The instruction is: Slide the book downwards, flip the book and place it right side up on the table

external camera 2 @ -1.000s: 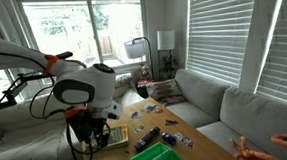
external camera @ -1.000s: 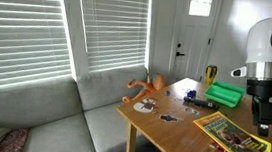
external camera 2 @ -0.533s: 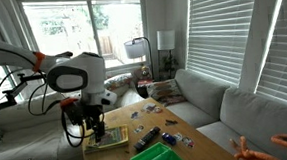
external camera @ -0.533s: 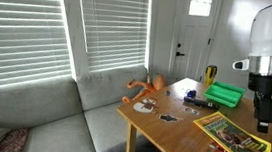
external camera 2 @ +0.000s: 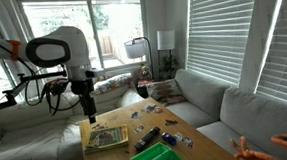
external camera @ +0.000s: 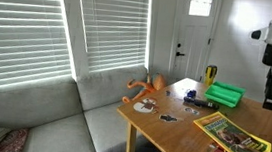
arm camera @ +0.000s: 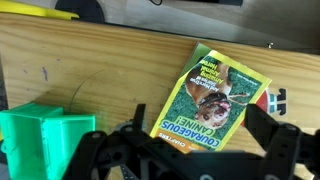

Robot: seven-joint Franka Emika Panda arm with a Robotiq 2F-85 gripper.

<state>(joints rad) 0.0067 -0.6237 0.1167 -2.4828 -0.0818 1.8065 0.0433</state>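
The table (arm camera: 70, 70) is seen to be made of light-brown wood, its grain showing under a smooth finish with a faint sheen. The book (arm camera: 212, 100) is covered in smooth printed paper that appears lightly glossy. The bright green divided tray (arm camera: 45, 135) is moulded from smooth plastic with a dull shine. The end effector (arm camera: 180, 150) is finished in matt black; whether it is plastic or metal cannot be told. The arm (external camera 2: 56, 47) is clad in smooth white shells with a soft gloss. The couch (external camera: 42, 117) is upholstered in matt grey cloth, and the window blinds (external camera: 25, 25) are formed of smooth white slats.
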